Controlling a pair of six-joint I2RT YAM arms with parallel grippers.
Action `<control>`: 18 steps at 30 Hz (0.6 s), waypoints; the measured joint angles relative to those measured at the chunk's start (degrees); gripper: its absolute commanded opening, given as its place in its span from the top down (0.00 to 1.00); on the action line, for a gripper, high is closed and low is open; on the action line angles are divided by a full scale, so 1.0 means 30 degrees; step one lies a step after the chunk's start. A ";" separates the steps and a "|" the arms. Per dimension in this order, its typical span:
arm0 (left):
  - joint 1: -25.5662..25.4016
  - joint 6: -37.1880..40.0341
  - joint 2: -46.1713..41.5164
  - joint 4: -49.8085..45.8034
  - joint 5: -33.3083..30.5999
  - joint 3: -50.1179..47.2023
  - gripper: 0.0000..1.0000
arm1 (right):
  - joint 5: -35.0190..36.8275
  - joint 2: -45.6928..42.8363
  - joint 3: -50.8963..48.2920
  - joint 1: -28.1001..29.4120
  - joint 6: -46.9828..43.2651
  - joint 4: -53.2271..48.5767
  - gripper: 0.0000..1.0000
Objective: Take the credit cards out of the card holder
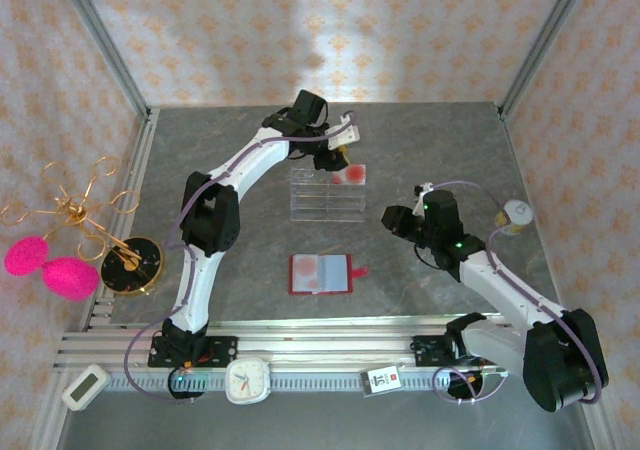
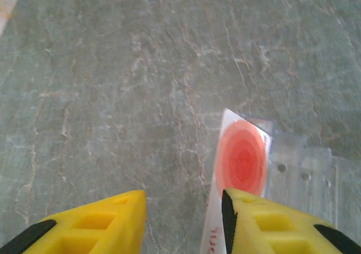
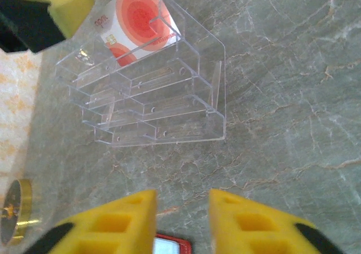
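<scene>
Viewing from the top camera: card holder [image 1: 320, 273] lies open and flat on the grey table [image 1: 232, 137], near mid-table, snap tab pointing to 3 o'clock. Its left page looks pinkish and its right page bluish; contents too small to tell.

Clear acrylic rack [image 1: 325, 198] stands at 12 o'clock from the card holder, apart from it. One credit card [image 1: 351, 175], pale with a red round mark, sits in the rack's rear tier, right-hand side.

Left gripper [image 1: 334, 156] is at 12 o'clock of the rack, just beside the card. Left wrist view: left gripper [image 2: 183, 200] fingers spread wide, bare table between them; the credit card [image 2: 242, 158] stands at the inner edge of the right-side finger [image 2: 271, 223]; contact cannot be told. Rack [image 2: 307, 169] lies at 3 o'clock of the card.

Right gripper [image 1: 396, 218] hovers at 3 o'clock of the rack. Right wrist view: right gripper [image 3: 181, 203] fingers parted, nothing between them; rack [image 3: 152, 96] at 12 o'clock, card [image 3: 141, 11] in its far tier, a red corner of the card holder [image 3: 172, 244] at 6 o'clock.
</scene>
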 measured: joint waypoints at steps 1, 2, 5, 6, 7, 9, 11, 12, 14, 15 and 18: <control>0.0000 -0.0379 -0.0029 0.0262 -0.0022 -0.0007 0.57 | -0.0066 0.0000 0.0000 0.0000 -0.0015 0.0007 0.59; 0.0000 -0.0852 -0.0131 0.0605 -0.0015 -0.0036 0.57 | -0.0182 0.0000 0.0000 0.0000 -0.0102 -0.0007 0.57; 0.0000 -0.2390 -0.0882 0.1676 0.0131 -0.0415 0.55 | -0.0539 0.0007 0.0087 0.0015 -0.0379 -0.0051 0.54; 0.0000 -0.3031 -0.1355 0.2157 0.0211 -0.0743 0.52 | -0.0561 0.0029 0.0226 0.0146 -0.0510 -0.0124 0.53; 0.0000 -0.3672 -0.1931 0.2710 0.0299 -0.1195 0.51 | -0.0539 0.0073 0.0357 0.0321 -0.0641 -0.0124 0.52; 0.0000 -0.5574 -0.3971 0.4568 0.0634 -0.3038 0.49 | -0.0226 0.0452 0.0867 0.1435 -0.0933 -0.0204 0.52; -0.0015 -0.7439 -0.6360 0.6696 0.0743 -0.5464 0.47 | 0.0240 0.1086 0.1377 0.3024 -0.1195 -0.0189 0.51; -0.0022 -0.8553 -0.7745 0.7956 0.0729 -0.6900 0.46 | 0.0503 0.1501 0.1632 0.3927 -0.1319 -0.0160 0.51; -0.0058 -1.0877 -1.0506 1.0834 0.0648 -1.0047 0.45 | 0.1056 0.2426 0.2040 0.5537 -0.1559 -0.0146 0.51; -0.0117 -1.2116 -1.1810 1.2386 0.0612 -1.1715 0.44 | 0.1413 0.2907 0.2200 0.6266 -0.1676 -0.0138 0.51; -0.0321 -1.5759 -1.5023 1.6677 -0.0015 -1.6728 0.42 | 0.2630 0.4408 0.2579 0.8335 -0.2040 -0.0160 0.51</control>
